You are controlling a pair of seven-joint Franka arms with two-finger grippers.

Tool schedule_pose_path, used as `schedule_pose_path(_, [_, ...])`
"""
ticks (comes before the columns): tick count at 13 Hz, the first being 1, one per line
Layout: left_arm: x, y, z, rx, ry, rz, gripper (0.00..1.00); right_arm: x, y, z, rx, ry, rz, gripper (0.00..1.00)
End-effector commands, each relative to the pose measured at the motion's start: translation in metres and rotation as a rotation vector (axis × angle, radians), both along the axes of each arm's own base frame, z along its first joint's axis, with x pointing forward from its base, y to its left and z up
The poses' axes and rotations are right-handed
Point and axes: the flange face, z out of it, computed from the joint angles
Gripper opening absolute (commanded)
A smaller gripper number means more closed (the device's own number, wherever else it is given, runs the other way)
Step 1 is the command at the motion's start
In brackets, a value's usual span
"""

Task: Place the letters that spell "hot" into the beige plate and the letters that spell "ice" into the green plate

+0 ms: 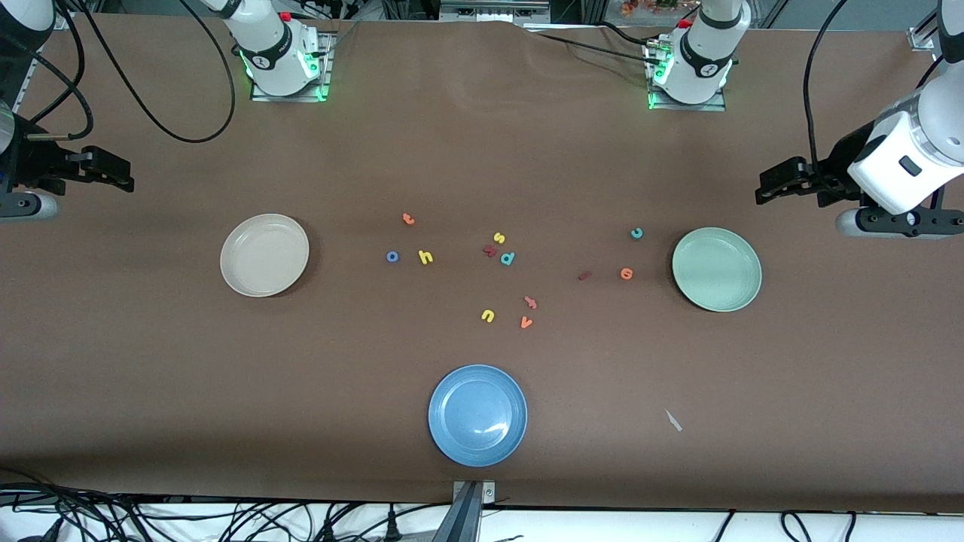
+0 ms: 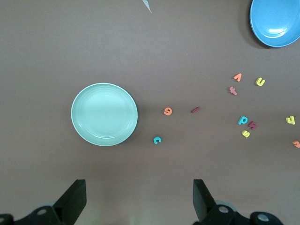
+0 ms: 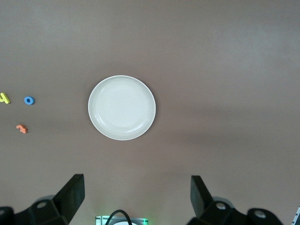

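The beige plate (image 1: 264, 254) (image 3: 122, 107) lies empty toward the right arm's end. Beside it on the table are the blue "o" (image 1: 392, 257) (image 3: 29, 100), yellow "h" (image 1: 425, 257) and orange "t" (image 1: 407, 219). Toward the left arm's end the green plate (image 1: 716, 269) (image 2: 104, 114) is also empty. Close by it lie the teal "c" (image 1: 636, 233) (image 2: 157, 139), orange "e" (image 1: 626, 273) (image 2: 167, 111) and dark red "i" (image 1: 584, 275) (image 2: 195, 109). My left gripper (image 1: 768, 188) (image 2: 138, 197) hangs open above the table's end past the green plate. The right gripper (image 1: 120, 175) (image 3: 137, 194) hangs open past the beige plate, holding nothing.
A blue plate (image 1: 477, 415) sits near the front edge. Other letters lie mid-table: yellow "s" (image 1: 498, 238), teal "d" (image 1: 507, 258), a dark red piece (image 1: 490, 251), salmon "f" (image 1: 530, 302), yellow "u" (image 1: 487, 315), orange "v" (image 1: 526, 323). A white scrap (image 1: 672, 420) lies near the front.
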Motion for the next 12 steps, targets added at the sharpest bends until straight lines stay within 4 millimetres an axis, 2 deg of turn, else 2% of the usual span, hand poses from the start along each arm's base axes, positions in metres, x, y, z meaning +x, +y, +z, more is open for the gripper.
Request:
schedule_pose_path(1, [-0.0036,-0.0015,0.0070,0.010,-0.001,0.004,1.00,0.0041,0.0005,0.0024,-0.004,0.010,0.019,1.00])
schedule_pose_path(12, [-0.0027,0.0002,0.0061,0.010,-0.001,0.005,1.00,0.0029,0.0036,0.0003,-0.007,0.022,0.023,1.00])
